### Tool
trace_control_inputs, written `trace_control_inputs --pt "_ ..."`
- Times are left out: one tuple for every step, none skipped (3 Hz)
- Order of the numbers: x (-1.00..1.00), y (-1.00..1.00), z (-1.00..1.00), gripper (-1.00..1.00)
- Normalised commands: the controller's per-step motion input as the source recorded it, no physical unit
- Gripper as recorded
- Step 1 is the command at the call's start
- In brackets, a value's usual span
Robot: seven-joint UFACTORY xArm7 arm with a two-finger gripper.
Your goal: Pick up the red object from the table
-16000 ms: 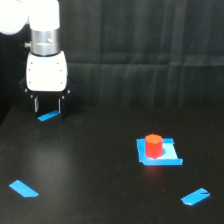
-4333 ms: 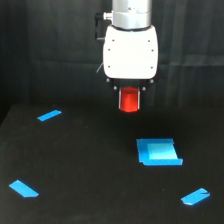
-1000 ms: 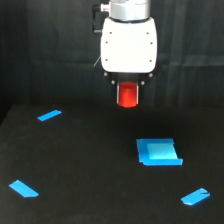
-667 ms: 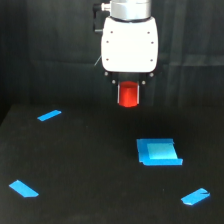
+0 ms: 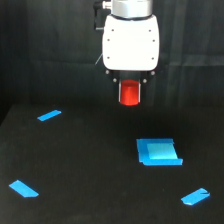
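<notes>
Fingers pinching red object from both sides, gripper holding it up, well clear of table, blue square patch below.

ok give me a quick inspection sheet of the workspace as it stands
surface: table, flat matte black, no damage seen
job's things: red object held between the fingers of the hand, lifted clear of the table
clutter: blue square patch lying bare below and to the exterior view's right of the hand; three small blue tape strips flat on the table
grippers: hand shut on the red object, under its white housing
cables: a dark lead may run beside the wrist, too blurred to tell
surroundings: dark backdrop, nothing seen
</notes>
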Motion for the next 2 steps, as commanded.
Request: trace_control_inputs --pt "0.11 -0.15 -0.08 0.44" --pt "0.14 -0.17 0.03 0.45"
